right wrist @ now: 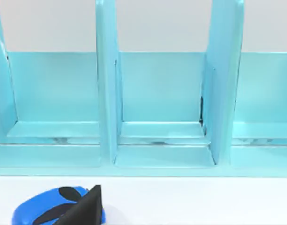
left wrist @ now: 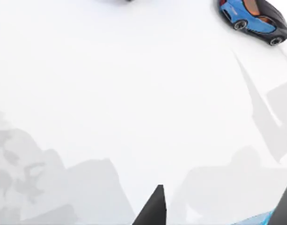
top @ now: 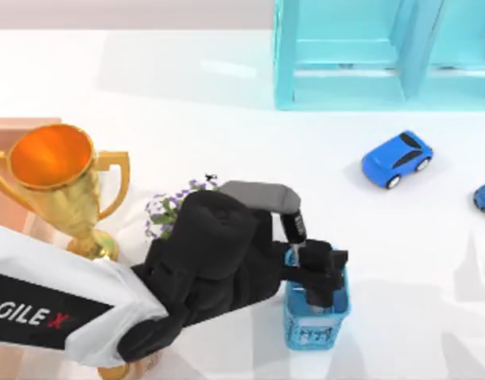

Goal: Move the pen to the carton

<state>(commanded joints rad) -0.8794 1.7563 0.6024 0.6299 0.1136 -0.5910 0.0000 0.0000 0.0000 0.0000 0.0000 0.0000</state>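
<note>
Currently left gripper (top: 317,279) low over blue mesh cup (top: 316,321), finger spread: cannot tell | pen (top: 295,226) upright at cup's rim | judged light, stiff, slick; grip ribbed cap | carton (top: 17,170) far left, behind trophy (top: 64,186).

bright, even render lighting, white table (top: 226,95) close to blown out. soft grey shadows: one under the left arm (top: 202,277), angular ones past the left gripper (top: 317,289) fingertips toward the top view's right edge. gold trophy (top: 56,182) carries glossy highlights. cyan shelf unit (right wrist: 162,108) evenly lit, faint sheen on its ledges. no blur or edge distortion.
</note>
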